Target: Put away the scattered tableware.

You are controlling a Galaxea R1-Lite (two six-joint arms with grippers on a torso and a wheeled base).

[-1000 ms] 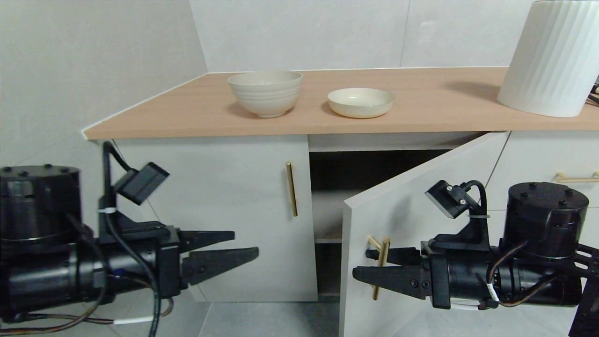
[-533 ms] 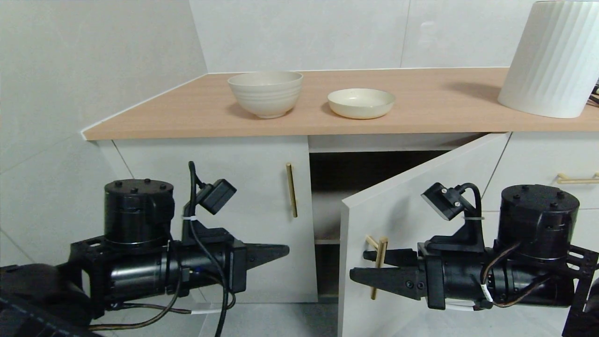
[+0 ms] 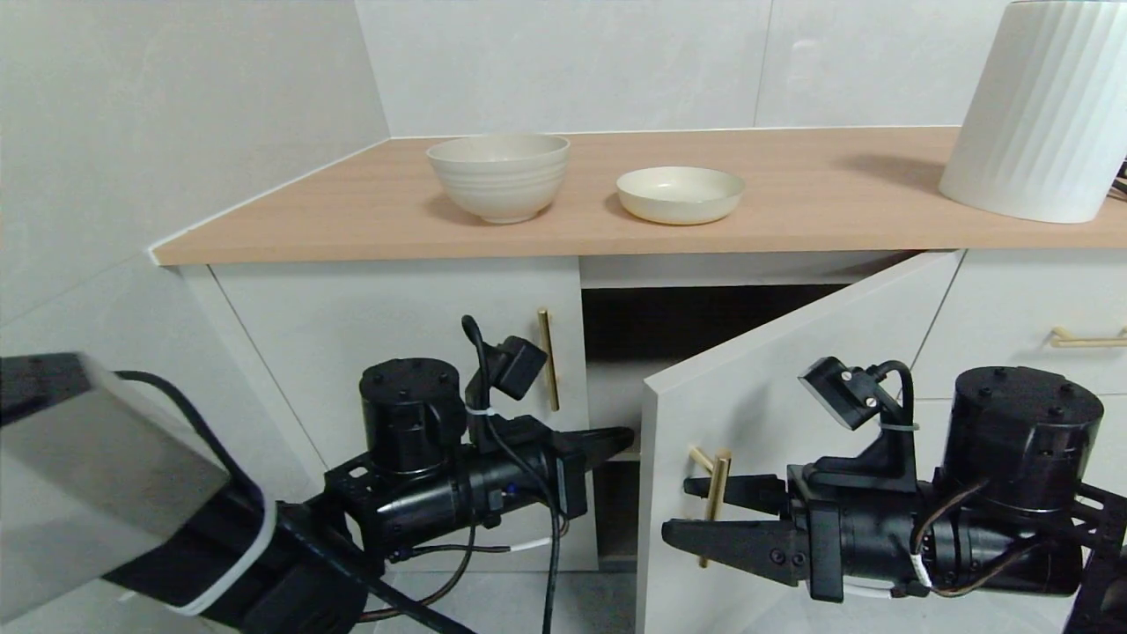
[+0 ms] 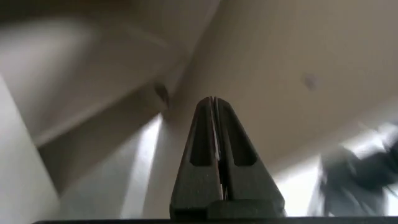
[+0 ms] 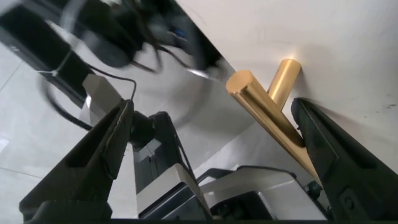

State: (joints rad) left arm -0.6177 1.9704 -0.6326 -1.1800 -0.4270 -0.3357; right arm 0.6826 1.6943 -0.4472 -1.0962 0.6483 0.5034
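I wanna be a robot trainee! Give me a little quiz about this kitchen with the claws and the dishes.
1. True or false: the bowl and the shallow dish both sit on the counter.
2. Pick one: what stands between the open fingers of the right claw?
A. the gold handle of the open cabinet door
B. a spoon
C. the bowl
3. Fill in the blank: the left claw is ____ (open or shut).

Key: 1 true; 2 A; 3 shut.
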